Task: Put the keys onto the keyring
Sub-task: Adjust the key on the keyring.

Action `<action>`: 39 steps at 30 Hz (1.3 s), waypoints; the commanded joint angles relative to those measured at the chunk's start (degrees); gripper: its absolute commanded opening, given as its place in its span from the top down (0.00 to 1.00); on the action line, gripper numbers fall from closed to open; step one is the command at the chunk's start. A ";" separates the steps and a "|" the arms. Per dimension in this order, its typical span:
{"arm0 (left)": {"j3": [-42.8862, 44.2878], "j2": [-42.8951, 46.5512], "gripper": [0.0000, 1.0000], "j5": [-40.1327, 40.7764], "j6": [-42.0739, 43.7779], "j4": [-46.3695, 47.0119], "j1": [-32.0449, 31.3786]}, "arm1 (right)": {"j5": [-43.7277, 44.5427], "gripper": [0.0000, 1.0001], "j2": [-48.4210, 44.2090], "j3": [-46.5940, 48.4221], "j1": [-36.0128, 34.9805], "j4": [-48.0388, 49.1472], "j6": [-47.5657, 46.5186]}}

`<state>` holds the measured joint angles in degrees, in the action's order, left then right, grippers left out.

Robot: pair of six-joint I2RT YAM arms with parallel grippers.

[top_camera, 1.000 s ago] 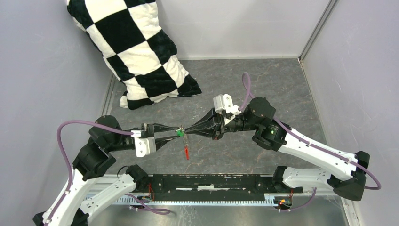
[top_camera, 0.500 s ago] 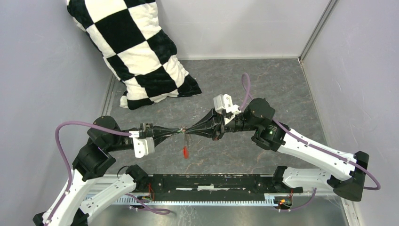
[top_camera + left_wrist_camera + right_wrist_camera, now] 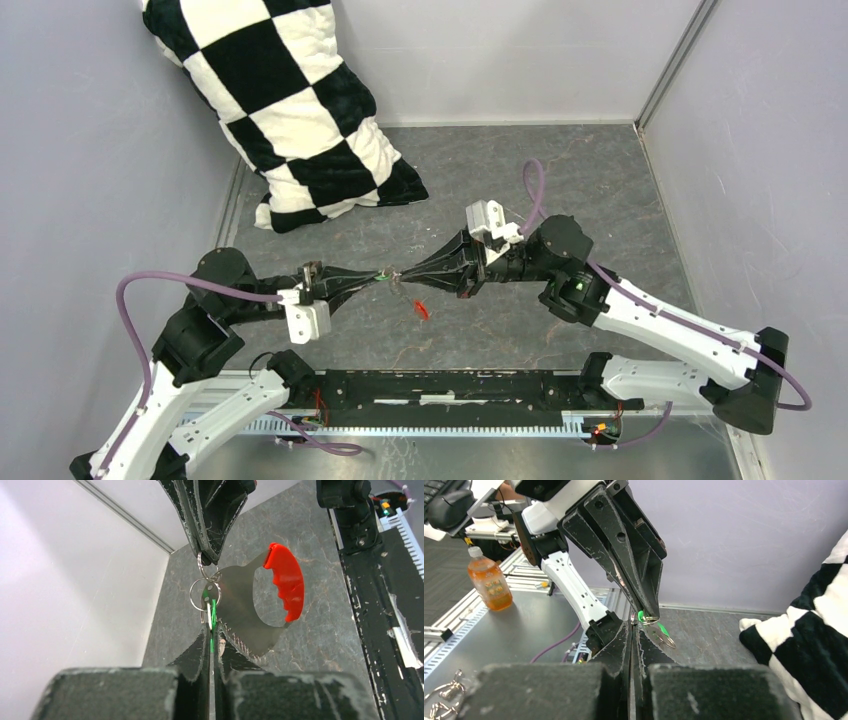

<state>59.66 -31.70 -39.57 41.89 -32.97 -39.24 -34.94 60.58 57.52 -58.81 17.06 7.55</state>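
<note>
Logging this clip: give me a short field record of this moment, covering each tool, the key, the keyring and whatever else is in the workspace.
left tool: shut on the green-headed key
right tool: shut on the keyring, pinching a small link at its top
red-handled toothed blade: dangles from the ring, beneath the tools
key on ring: cannot tell; the key overlaps the ring
tool positions: tip to tip, above the table
background: checkered pillow, far left corner
</note>
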 commanded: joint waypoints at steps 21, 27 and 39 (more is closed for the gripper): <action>4.01 -2.65 0.45 -7.31 -0.11 -4.81 0.00 | 6.60 0.99 3.53 -13.70 -1.13 43.38 18.56; 7.06 -3.31 0.50 -3.02 -16.22 4.10 0.04 | 8.62 0.99 1.32 -14.68 -1.96 40.57 14.16; 6.53 -5.01 0.68 -4.29 -23.61 8.45 0.04 | 10.84 0.99 0.09 -13.41 -5.92 34.26 5.24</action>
<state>65.82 -35.59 -43.66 23.22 -27.66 -39.24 -25.47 61.06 41.36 -63.68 52.99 16.95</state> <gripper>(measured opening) 0.327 0.011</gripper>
